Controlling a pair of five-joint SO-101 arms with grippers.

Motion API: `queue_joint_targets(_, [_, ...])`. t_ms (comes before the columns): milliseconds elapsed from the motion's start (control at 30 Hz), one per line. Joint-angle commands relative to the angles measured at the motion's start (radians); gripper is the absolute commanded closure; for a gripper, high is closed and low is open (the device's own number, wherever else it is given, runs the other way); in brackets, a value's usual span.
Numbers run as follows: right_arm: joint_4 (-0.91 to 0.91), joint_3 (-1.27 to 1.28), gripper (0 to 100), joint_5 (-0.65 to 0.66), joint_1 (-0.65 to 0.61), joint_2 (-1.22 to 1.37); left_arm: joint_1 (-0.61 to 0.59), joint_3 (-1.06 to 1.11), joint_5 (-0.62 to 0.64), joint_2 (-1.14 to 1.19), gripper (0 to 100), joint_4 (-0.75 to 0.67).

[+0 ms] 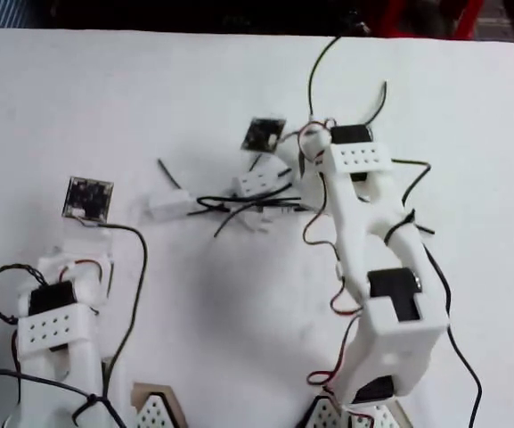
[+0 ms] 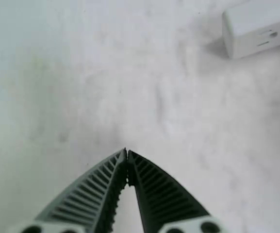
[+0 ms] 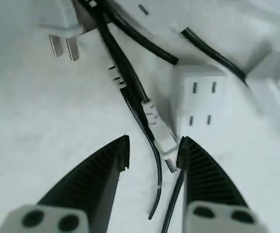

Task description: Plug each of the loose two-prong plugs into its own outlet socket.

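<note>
Plug (image 3: 159, 133), white, two-prong, black-corded: lies mid-tabletop just beside an outlet block (image 3: 200, 97), between the spread fingers of the right gripper (image 3: 154, 143). Step, judged: grasping. Next: close squarely, then line prongs with slots. Left gripper (image 2: 126, 155): clenched, empty, near-left.

Bright even light, v. soft shadows on table (image 1: 78, 89).

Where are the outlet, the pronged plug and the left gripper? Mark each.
outlet (image 3: 200, 94), right wrist view, on its slotted face.
plug (image 3: 55, 22), right wrist view, on the white body behind the prongs.
left gripper (image 2: 126, 154), left wrist view, midway between its shut fingertips.
</note>
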Motion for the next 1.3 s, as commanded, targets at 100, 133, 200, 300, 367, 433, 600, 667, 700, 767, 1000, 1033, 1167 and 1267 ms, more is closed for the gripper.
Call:
queue_joint_targets(100, [0.008, -0.104, 84.4, 0.058, 0.033, 0.105, -0.004, -0.005, -0.012, -0.016, 97, -0.017])
queue_joint_targets(133, [0.008, -0.117, 84.5, 0.058, 0.035, 0.119, -0.004, -0.005, -0.012, -0.016, 97, -0.017])
queue_joint_targets(200, [0.01, -0.13, 84.6, 0.058, 0.042, 0.14, -0.004, -0.005, -0.012, -0.016, 97, -0.017])
queue_joint_targets(300, [0.01, -0.143, 84.6, 0.058, 0.048, 0.163, -0.004, -0.005, -0.012, -0.016, 97, -0.017])
queue_joint_targets(367, [0.01, -0.144, 84.8, 0.058, 0.05, 0.177, -0.004, -0.005, -0.012, -0.016, 97, -0.017])
queue_joint_targets(433, [0.01, -0.144, 86.8, 0.058, 0.05, 0.189, -0.004, -0.005, -0.012, -0.016, 97, -0.017])
queue_joint_targets(600, [0.012, -0.144, 97.7, 0.057, 0.044, 0.189, -0.004, -0.005, -0.012, -0.016, 97, -0.017])
queue_joint_targets(667, [0.039, -0.149, 98.3, 0.055, 0.045, 0.188, -0.004, -0.005, -0.012, -0.016, 97, -0.017])
queue_joint_targets(700, [0.059, -0.16, 98.1, 0.054, 0.045, 0.188, -0.004, -0.005, -0.012, -0.016, 97, -0.017])
queue_joint_targets(767, [0.116, -0.184, 98.1, 0.052, 0.044, 0.188, -0.004, -0.005, -0.012, -0.016, 97, -0.018])
queue_joint_targets(1000, [0.312, -0.23, 98.1, -0.031, 0.004, 0.188, -0.004, -0.005, -0.012, -0.016, 97, -0.018])
queue_joint_targets(1033, [0.329, -0.229, 98.1, -0.051, -0.013, 0.193, -0.004, -0.005, -0.012, -0.016, 97, -0.018])
queue_joint_targets(1167, [0.369, -0.215, 98.1, -0.101, -0.065, 0.199, -0.004, -0.005, -0.012, -0.016, 97, -0.018])
queue_joint_targets(1267, [0.369, -0.18, 97.8, -0.107, -0.104, 0.197, -0.004, -0.005, -0.012, -0.016, 97, -0.018])
